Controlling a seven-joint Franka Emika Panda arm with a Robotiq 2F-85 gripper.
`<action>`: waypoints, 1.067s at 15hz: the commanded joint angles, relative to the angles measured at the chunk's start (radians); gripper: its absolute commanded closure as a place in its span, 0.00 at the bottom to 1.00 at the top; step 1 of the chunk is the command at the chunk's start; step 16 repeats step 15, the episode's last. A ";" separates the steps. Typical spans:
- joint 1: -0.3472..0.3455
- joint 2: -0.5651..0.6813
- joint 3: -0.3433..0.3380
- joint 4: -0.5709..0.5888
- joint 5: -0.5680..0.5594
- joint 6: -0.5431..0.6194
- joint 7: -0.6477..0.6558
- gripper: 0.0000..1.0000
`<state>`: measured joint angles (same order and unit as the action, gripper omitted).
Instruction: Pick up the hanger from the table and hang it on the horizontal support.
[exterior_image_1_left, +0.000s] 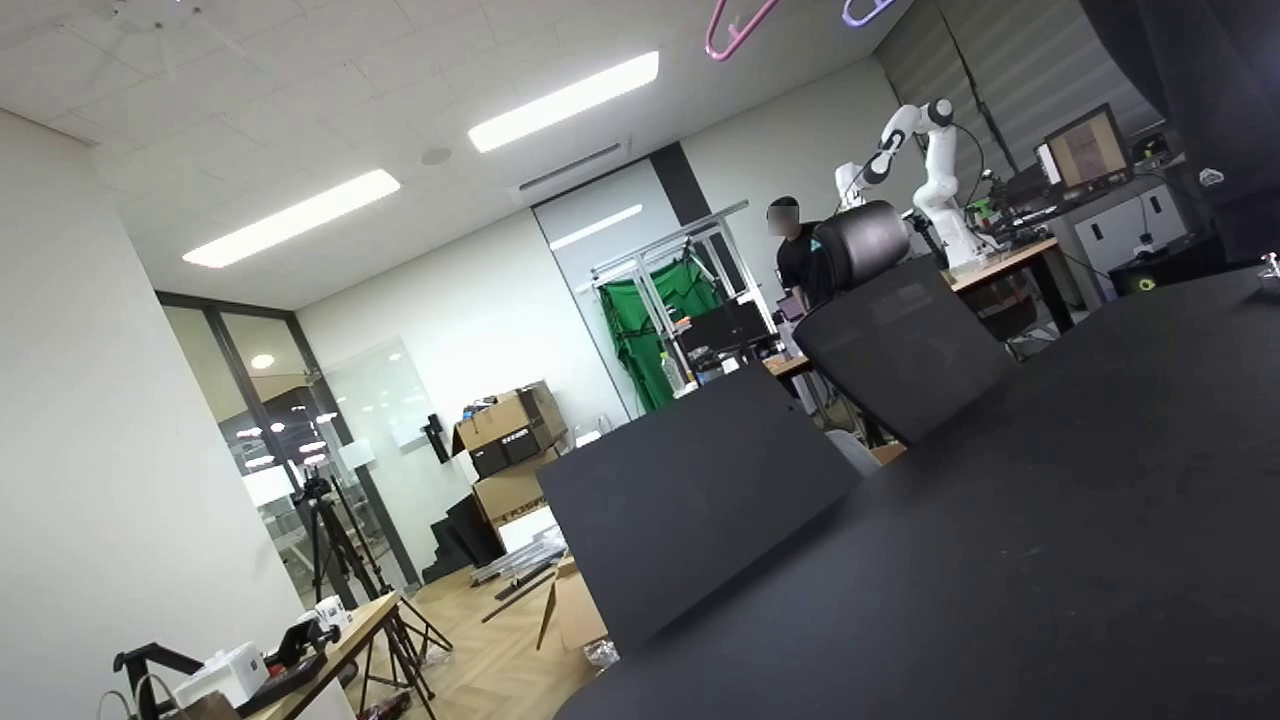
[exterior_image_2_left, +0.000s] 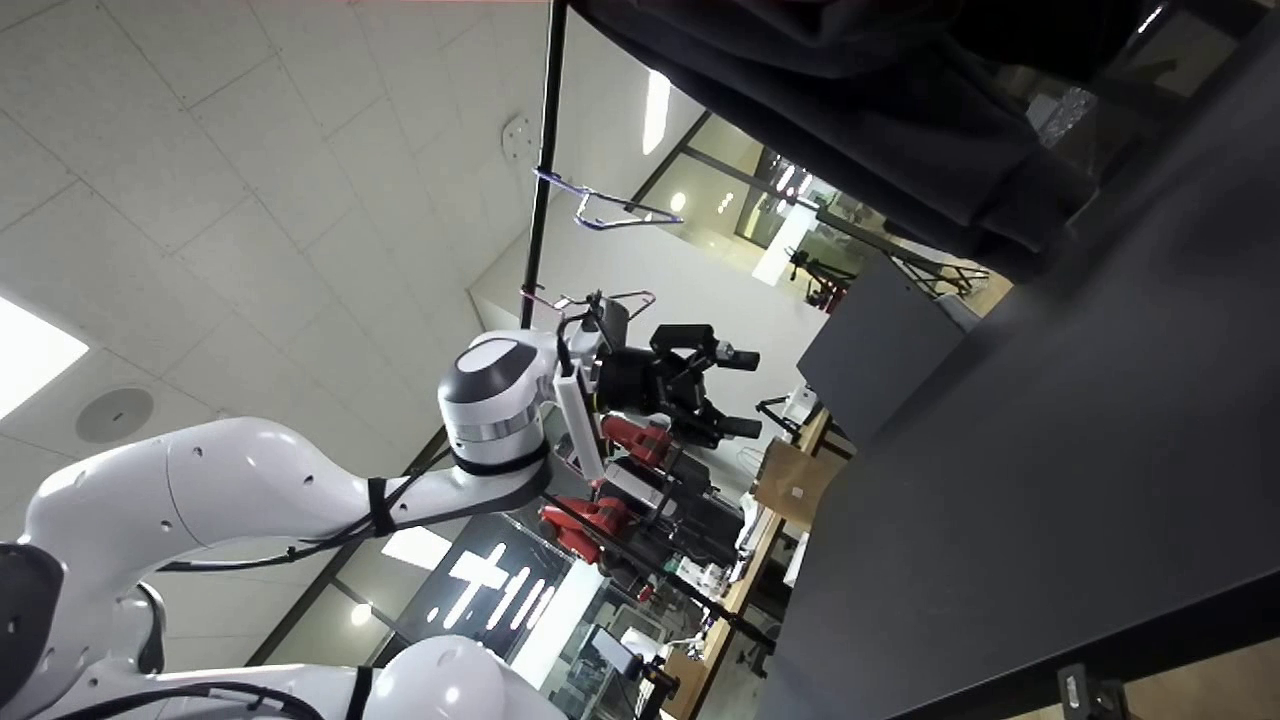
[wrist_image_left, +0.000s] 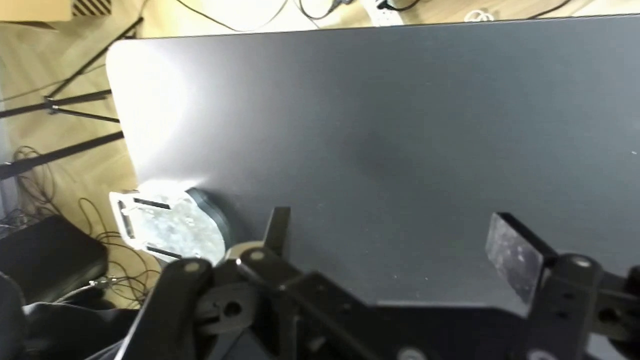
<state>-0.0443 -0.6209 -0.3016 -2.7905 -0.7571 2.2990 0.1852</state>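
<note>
The violet hanger hangs in an exterior view with its hook at the black pole, high above the table. Part of the hanger also shows at the top edge in an exterior view. The black table fills much of both exterior views and lies below the gripper in the wrist view. My gripper is open and empty in the air, below and apart from the hanger. In the wrist view the two fingers stand wide apart with only the tabletop between them.
A pink hanger hangs on the same pole, close behind my wrist, and also shows in an exterior view. Dark cloth drapes near the table. Dark panels stand along its edge. A metal base sits at the table's side.
</note>
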 joint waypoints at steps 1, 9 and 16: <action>0.087 0.034 -0.144 0.000 0.084 0.164 -0.117 0.00; 0.230 0.053 -0.338 0.001 0.198 0.278 -0.329 0.00; 0.234 0.052 -0.339 0.001 0.205 0.279 -0.338 0.00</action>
